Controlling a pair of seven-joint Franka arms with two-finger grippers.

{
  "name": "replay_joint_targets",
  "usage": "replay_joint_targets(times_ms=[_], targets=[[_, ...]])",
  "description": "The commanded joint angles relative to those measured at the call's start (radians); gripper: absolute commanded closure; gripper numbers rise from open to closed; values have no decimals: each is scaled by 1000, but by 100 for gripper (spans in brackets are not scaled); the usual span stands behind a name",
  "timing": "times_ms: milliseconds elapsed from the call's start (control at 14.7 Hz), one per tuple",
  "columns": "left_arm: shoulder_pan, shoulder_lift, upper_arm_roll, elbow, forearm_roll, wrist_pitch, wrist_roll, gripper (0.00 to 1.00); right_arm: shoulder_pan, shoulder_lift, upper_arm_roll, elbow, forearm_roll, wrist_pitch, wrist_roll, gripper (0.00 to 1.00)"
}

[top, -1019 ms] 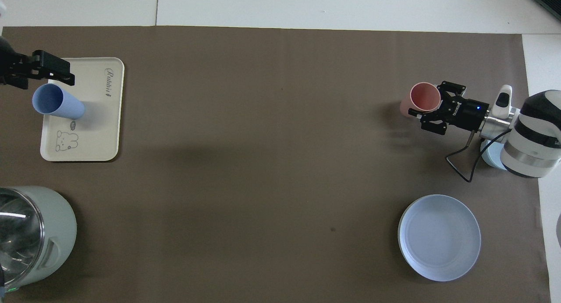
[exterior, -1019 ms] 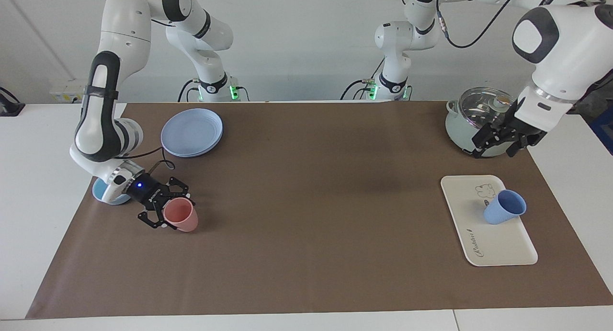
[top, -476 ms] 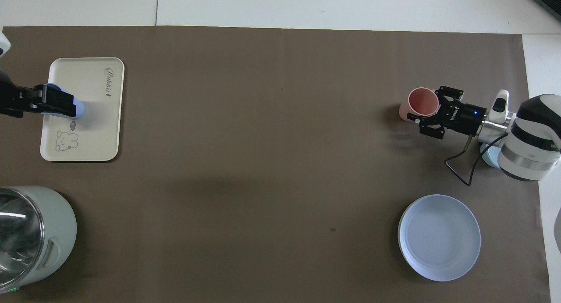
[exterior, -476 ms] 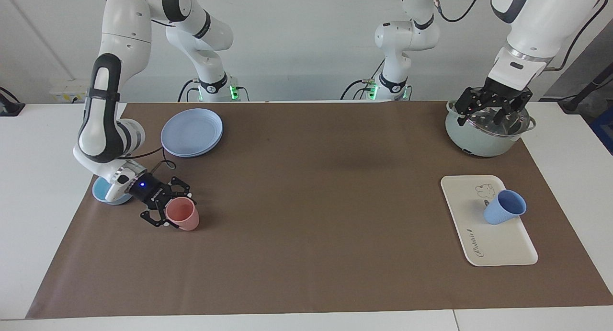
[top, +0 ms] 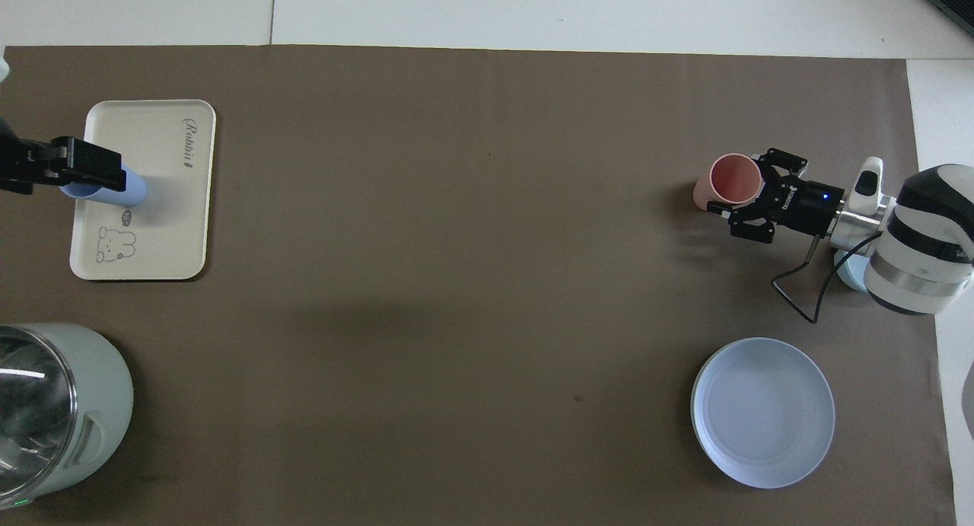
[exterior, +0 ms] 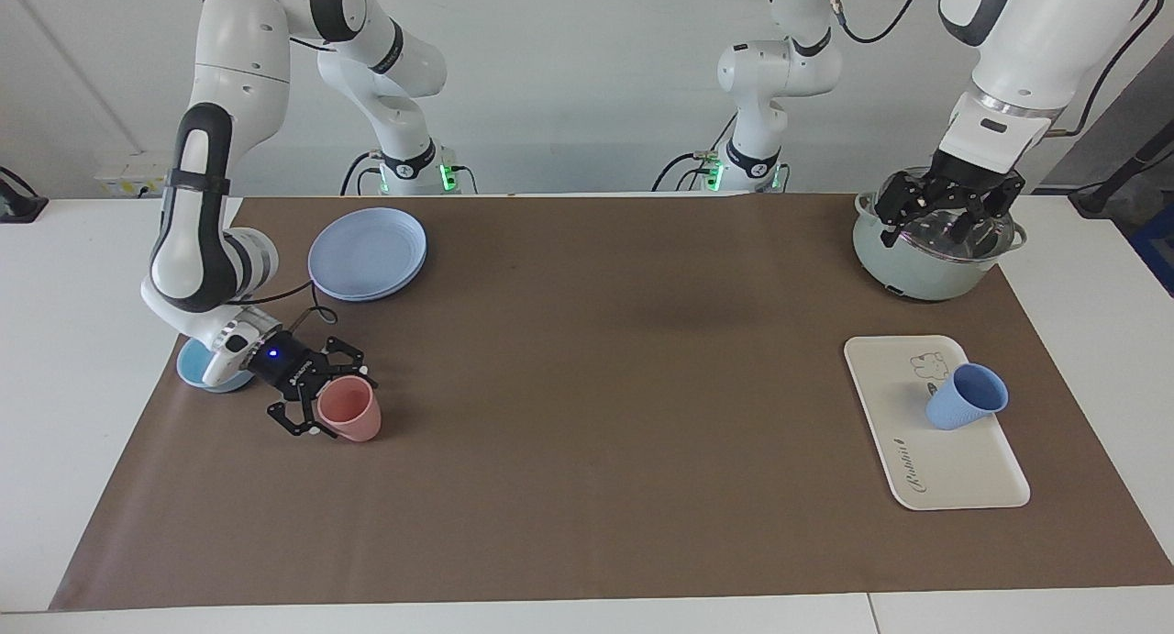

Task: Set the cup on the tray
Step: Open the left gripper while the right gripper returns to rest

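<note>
The periwinkle-blue cup stands on the cream tray beside the bear drawing, toward the left arm's end of the table. Nothing touches it. My left gripper hangs open and empty, high over the tray. In the overhead view the left gripper covers most of the cup on the tray. My right gripper is low over the mat at the right arm's end, set around a pink cup. The overhead view shows the right gripper against the pink cup.
A pale green pot with a glass lid stands nearer to the robots than the tray. A round blue plate lies near the right arm's base. A light-blue bowl sits under the right arm's wrist.
My left gripper rose a little, high over the tray. The right gripper and the pink cup sank a little and shifted slightly. The blue cup stayed put.
</note>
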Motion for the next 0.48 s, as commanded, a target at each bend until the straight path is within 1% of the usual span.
replay_joint_targets(times_ms=[0,340,408], targets=[[4,-13,3,-26,13,29,10,0,-11,-24,8,-11,27,-16,-12,0],[12,-13,6,-38,12,81,8,0,4,-113,5,-18,7,-13,133,0],[11,-13,6,-38,12,81,7,0,5,-139,5,-18,-16,-11,178,0]])
